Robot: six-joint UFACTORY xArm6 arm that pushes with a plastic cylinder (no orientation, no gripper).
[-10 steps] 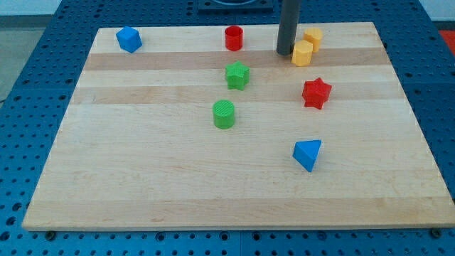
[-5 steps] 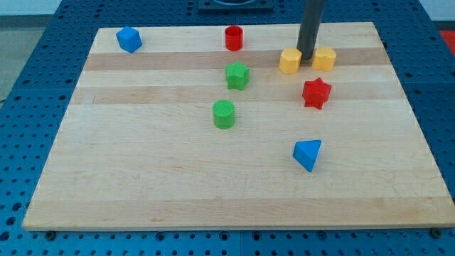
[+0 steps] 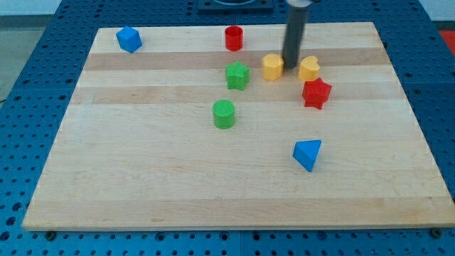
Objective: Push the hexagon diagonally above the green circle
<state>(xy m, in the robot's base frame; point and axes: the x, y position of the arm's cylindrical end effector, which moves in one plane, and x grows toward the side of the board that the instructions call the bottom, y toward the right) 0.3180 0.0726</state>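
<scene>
Tip (image 3: 290, 68) of the dark smooth rod standing between yellow hexagon (image 3: 273, 67) and yellow heart (image 3: 308, 69), near the top edge of the pale wooden desk (image 3: 142, 178). No pincer visible, only the plain rod. Hexagon just right of green star (image 3: 237, 75), up and right from ribbed green circle (image 3: 224, 114). Red star (image 3: 316, 93) touching the heart from below.

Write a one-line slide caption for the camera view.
My tip moves between the yellow hexagon block and yellow heart block, up-right of the green circle block on the wooden board.
</scene>
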